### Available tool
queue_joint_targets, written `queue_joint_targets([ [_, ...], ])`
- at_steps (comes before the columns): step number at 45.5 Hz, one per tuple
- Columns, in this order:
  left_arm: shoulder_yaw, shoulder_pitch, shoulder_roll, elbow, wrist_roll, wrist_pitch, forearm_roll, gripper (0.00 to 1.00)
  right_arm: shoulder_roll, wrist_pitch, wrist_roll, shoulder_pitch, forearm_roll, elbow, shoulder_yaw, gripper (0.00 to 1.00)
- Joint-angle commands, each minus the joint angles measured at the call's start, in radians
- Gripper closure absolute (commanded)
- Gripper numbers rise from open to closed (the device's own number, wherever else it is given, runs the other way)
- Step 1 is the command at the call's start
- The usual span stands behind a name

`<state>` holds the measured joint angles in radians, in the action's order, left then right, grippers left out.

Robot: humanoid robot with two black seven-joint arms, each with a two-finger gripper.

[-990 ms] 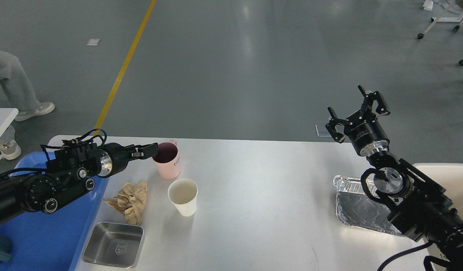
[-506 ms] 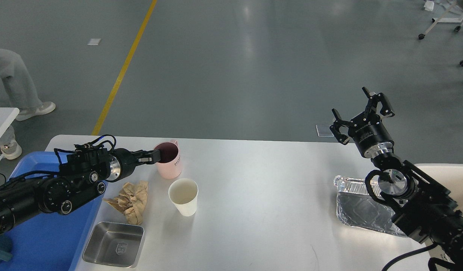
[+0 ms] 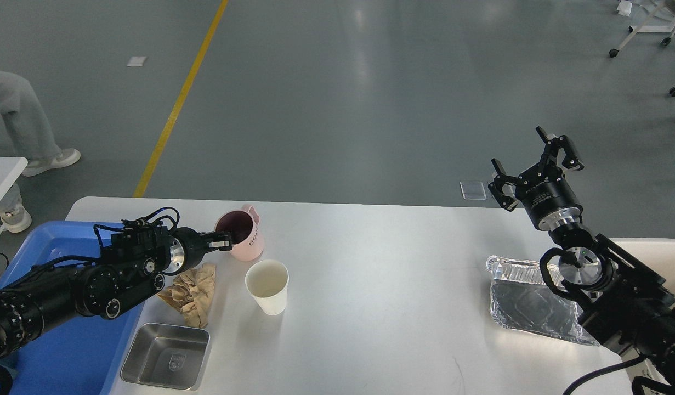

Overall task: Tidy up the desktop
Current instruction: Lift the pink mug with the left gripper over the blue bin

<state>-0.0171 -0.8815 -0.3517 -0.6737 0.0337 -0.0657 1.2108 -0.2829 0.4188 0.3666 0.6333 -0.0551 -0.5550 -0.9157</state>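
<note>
The desktop (image 3: pixel 381 258) is a wide pale grey-white tabletop. On its left part stand a pink mug (image 3: pixel 248 241), a white paper cup (image 3: pixel 267 286), a crumpled brown paper (image 3: pixel 190 289) and a square steel dish (image 3: pixel 165 356). My left gripper (image 3: pixel 224 240) is shut on the mug's near rim, one finger inside, and the mug tilts towards the left. My right gripper (image 3: pixel 534 164) is open and empty, raised above the table's far right edge. A crumpled foil tray (image 3: pixel 521 307) lies below my right arm.
A blue tray (image 3: pixel 68 351) overhangs the table's left side under my left arm. A cream bin (image 3: pixel 658 252) stands at the right edge. A small white table corner (image 3: pixel 0 170) and a person's legs (image 3: pixel 19 120) are at the far left.
My left arm has moved slightly right and lower, and the pink mug has tipped leftward with it. My right gripper has drifted slightly right, still open.
</note>
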Motion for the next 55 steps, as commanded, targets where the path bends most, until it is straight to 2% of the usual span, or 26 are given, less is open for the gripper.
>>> queue_joint_targets([
  [1,-0.004,0.002,-0.001,0.003,0.003,-0.005,0.000,0.87,-0.001,0.000,-0.002,-0.004,0.000,0.001,0.000,0.00],
  [7,-0.004,0.003,-0.001,0.003,0.011,-0.020,0.000,1.00,-0.001,0.000,0.000,-0.004,0.000,0.000,0.000,0.00],
  [17,-0.004,-0.005,-0.003,0.003,0.014,-0.031,0.000,1.00,-0.004,0.000,0.000,-0.006,0.000,-0.005,0.000,0.00],
  [25,0.016,-0.033,-0.041,-0.009,0.028,-0.097,-0.002,1.00,-0.007,-0.002,0.000,-0.004,0.001,-0.022,0.000,0.00],
  [32,0.100,-0.068,-0.138,-0.066,0.063,-0.184,-0.017,1.00,-0.005,-0.002,0.000,-0.004,0.001,-0.028,-0.002,0.00],
  [41,0.166,-0.071,-0.259,-0.164,0.067,-0.258,-0.019,1.00,-0.004,-0.003,0.000,-0.004,0.000,-0.042,-0.002,0.00],
  [46,0.206,-0.070,-0.364,-0.214,0.069,-0.338,-0.025,1.00,-0.004,-0.003,0.000,-0.006,0.001,-0.042,0.000,0.00],
  [55,0.304,-0.071,-0.591,-0.346,0.078,-0.422,-0.043,1.00,0.001,-0.003,0.000,-0.007,0.000,-0.042,0.000,0.00],
])
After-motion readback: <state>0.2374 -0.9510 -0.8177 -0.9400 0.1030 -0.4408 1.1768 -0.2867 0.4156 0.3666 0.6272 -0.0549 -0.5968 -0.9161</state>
